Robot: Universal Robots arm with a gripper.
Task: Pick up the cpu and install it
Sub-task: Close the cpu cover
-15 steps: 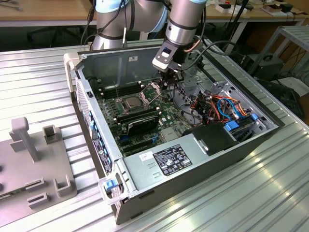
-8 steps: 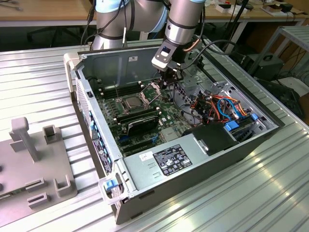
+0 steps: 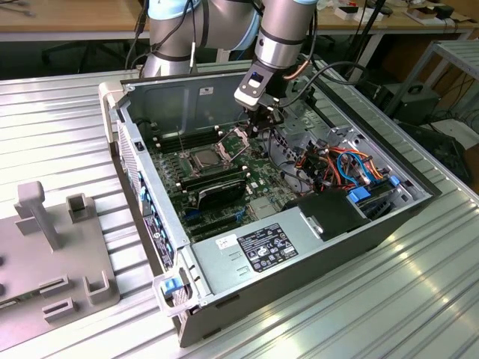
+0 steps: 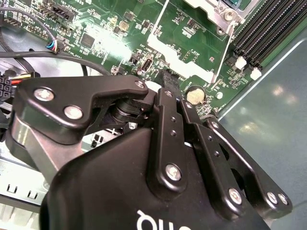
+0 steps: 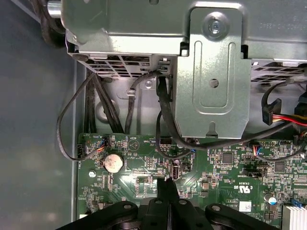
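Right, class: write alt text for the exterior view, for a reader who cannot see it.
A black tool on a silver robot arm hangs inside an open grey desktop computer case, just above the green motherboard. Toward the exterior view's left of it, the metal-framed square socket has its hinged frame raised.

Pretty standard looking arm (image 3: 288, 30): silver-grey tube segments with pale blue caps on the joints, and a black cable (image 3: 337, 69) looping off near the wrist. The gripper (image 5: 168, 182) is all black. It has chunky linkage bars pinned with shiny silver screws (image 4: 173, 171), slim fingers (image 5: 163, 191), and some white lettering on the glossy body in the second wrist view.
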